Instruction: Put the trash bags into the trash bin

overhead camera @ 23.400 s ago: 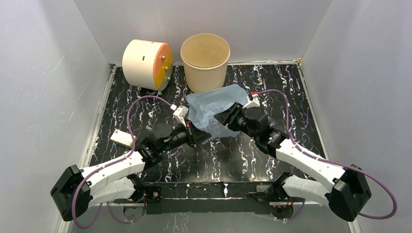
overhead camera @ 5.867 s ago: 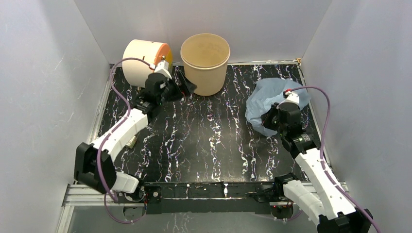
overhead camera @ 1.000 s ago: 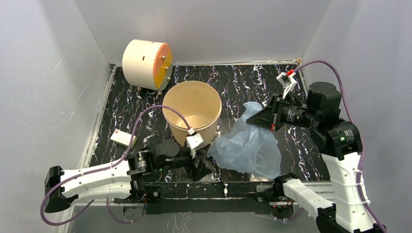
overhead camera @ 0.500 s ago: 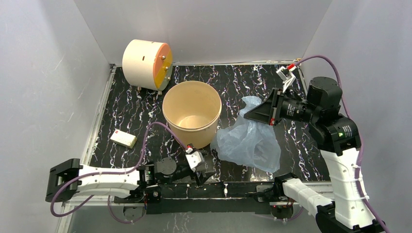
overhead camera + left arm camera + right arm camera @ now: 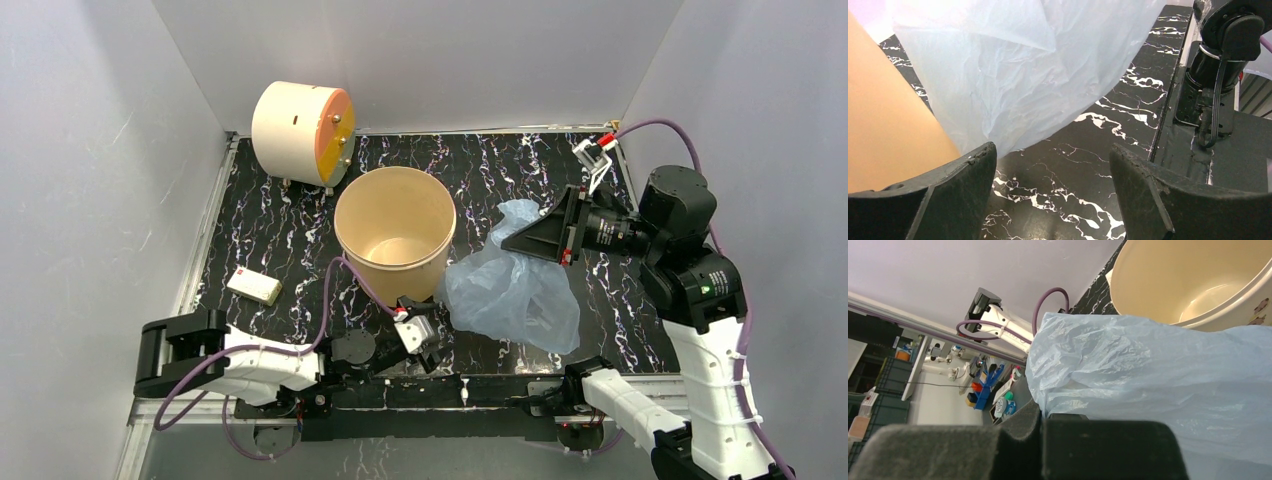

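Note:
The pale blue trash bag (image 5: 512, 292) hangs from my right gripper (image 5: 507, 242), which is shut on its top edge above the table. Its lower part hangs over the table just right of the tan trash bin (image 5: 390, 205). In the right wrist view the shut gripper (image 5: 1042, 420) pinches the bag (image 5: 1148, 375), with the bin's open mouth (image 5: 1188, 280) beyond. My left gripper (image 5: 424, 338) sits low by the near edge, below the bin. In the left wrist view it is open (image 5: 1053, 160) over bare table, with the bag (image 5: 1023, 65) ahead and the bin wall (image 5: 883, 130) at left.
A cream drum with an orange face (image 5: 300, 120) stands at the back left. A small white box (image 5: 253, 287) lies near the left wall. The right arm's base (image 5: 1218, 60) shows close on the right in the left wrist view. Grey walls enclose three sides.
My left arm has pulled back from the bin's front toward the near edge, now open. The right gripper has carried the bag slightly left, toward the bin.

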Action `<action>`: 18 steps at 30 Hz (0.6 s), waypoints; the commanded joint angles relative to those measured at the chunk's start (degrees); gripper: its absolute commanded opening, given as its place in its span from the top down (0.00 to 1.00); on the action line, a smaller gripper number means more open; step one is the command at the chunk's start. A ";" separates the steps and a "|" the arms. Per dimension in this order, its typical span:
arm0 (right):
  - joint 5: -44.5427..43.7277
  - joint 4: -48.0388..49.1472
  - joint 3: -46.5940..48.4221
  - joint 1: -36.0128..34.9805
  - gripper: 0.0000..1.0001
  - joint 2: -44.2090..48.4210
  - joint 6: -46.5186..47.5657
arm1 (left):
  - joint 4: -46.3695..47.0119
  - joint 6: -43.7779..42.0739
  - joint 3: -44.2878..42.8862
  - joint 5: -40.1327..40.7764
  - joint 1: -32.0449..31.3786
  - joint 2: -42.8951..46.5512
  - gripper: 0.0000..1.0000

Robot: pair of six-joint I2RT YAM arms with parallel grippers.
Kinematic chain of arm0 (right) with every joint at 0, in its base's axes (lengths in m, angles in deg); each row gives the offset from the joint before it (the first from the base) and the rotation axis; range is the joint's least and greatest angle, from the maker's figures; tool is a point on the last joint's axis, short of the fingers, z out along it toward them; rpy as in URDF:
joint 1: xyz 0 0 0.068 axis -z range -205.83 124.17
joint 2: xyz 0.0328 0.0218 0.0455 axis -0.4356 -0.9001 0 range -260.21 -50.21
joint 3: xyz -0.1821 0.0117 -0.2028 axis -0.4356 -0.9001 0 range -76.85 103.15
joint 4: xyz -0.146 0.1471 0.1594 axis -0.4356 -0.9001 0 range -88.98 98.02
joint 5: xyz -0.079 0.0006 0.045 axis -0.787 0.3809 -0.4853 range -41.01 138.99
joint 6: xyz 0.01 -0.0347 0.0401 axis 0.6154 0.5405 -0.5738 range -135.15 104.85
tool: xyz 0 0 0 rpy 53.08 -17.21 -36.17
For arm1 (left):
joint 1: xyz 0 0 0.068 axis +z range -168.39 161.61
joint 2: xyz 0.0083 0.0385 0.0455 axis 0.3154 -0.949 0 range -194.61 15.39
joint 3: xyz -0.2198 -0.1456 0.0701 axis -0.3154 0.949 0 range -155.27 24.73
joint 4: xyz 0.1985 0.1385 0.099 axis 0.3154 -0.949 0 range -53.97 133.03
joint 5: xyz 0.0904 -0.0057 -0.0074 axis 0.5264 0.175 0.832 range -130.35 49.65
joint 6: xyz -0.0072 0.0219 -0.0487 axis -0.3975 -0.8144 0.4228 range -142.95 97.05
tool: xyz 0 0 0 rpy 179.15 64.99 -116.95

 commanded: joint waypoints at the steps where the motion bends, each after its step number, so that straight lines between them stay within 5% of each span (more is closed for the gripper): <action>1: 2.51 6.27 -0.87 0.07 1.00 -0.09 -3.24 | 8.90 -1.79 -1.70 2.00 -0.48 -2.67 0.21; 8: 4.33 7.80 -0.45 0.07 1.00 -0.78 -5.97 | 16.82 -6.55 -7.25 5.89 -0.44 -14.57 0.32; 9: 4.48 7.25 0.17 0.11 1.00 -1.03 -5.95 | 20.11 -7.69 -7.95 6.85 -0.48 -17.37 0.38; 11: 4.06 6.24 0.93 0.12 1.00 -1.11 -5.26 | 26.09 -7.54 -8.76 8.96 -0.48 -21.77 0.73; 14: -1.16 2.26 2.88 0.07 1.00 -1.30 -1.88 | 27.65 -6.12 -8.59 6.02 -0.48 -21.50 0.99; 18: -19.45 -5.08 3.26 0.07 1.00 -0.53 2.72 | 19.11 -2.27 -8.39 2.54 -0.48 -12.91 1.00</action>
